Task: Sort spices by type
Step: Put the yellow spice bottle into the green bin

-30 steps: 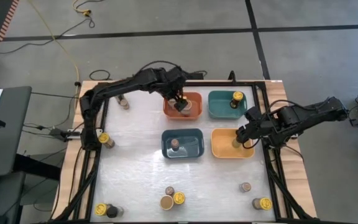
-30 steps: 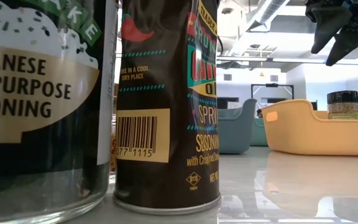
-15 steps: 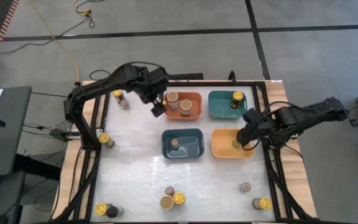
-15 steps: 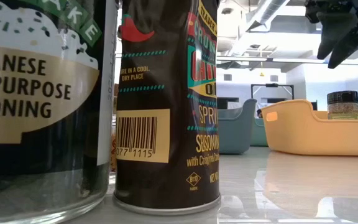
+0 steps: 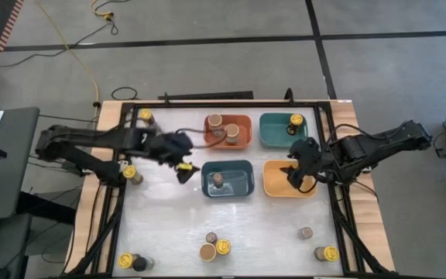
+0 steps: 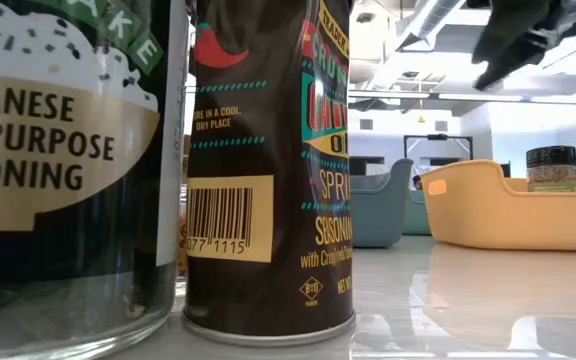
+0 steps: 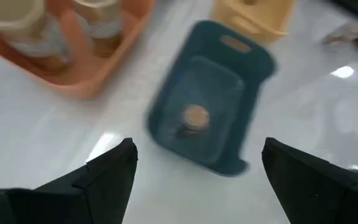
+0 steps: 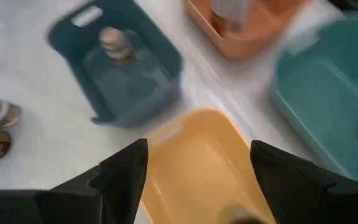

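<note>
My left gripper [image 5: 184,167] hangs open and empty above the table, just left of the blue bin [image 5: 228,179]. That bin holds one brown-topped jar [image 7: 194,118]. Open and empty too, my right gripper [image 5: 294,174] hovers over the yellow bin [image 8: 191,168], where a dark-lidded jar [image 6: 551,168] stands. The orange bin [image 5: 228,132] holds two tan-lidded jars. In the teal bin [image 5: 283,129] is one yellow-lidded jar [image 5: 295,120]. Loose spices stand on the table: a trio [image 5: 214,246] at the near edge, a pair [image 5: 132,262] at the near left, and two [image 5: 316,244] at the near right.
A jar [image 5: 132,173] stands at the table's left edge and another [image 5: 145,115] at the far left corner. Two tall jars [image 6: 258,170] stand close in front of the low camera. A black frame [image 5: 207,101] borders the table. Bare tabletop lies between the bins and the near jars.
My left gripper has drawn away from over the orange bin, toward the table's left and near side, to a spot beside the blue bin. It stays open and empty, and both tan-lidded jars remain in the orange bin. My right gripper has rolled at the wrist and shifted slightly over the yellow bin.
</note>
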Controlling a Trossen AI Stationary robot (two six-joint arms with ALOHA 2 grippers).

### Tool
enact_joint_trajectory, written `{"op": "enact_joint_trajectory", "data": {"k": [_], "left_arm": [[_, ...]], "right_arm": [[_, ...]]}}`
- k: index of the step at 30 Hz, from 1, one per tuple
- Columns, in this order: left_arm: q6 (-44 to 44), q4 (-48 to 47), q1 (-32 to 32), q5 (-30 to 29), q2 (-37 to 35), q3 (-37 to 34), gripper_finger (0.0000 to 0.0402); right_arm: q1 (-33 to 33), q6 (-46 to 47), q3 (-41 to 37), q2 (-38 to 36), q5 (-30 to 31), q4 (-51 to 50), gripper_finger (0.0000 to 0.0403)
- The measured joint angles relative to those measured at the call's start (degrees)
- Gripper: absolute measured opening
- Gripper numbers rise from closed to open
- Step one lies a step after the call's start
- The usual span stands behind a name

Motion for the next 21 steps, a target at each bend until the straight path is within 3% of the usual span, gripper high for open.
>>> {"op": "enact_joint_trajectory", "data": {"k": [6, 13, 21], "left_arm": [[1.8, 10.2, -8.6, -5.9, -7.3, -11.9, 0.033], [2.3, 17.1, -16.6, -18.1, -13.1, -22.1, 0.033], [4.1, 24.6, -20.6, -19.0, -17.1, -31.1, 0.033]], "right_arm": [[0.6, -11.3, 0.0, 2.7, -0.9, 11.8, 0.0311], [4.5, -24.1, 0.1, 9.9, -4.4, 26.5, 0.0311], [8.0, -22.4, 12.1, 24.5, -4.9, 23.4, 0.0311]]}}
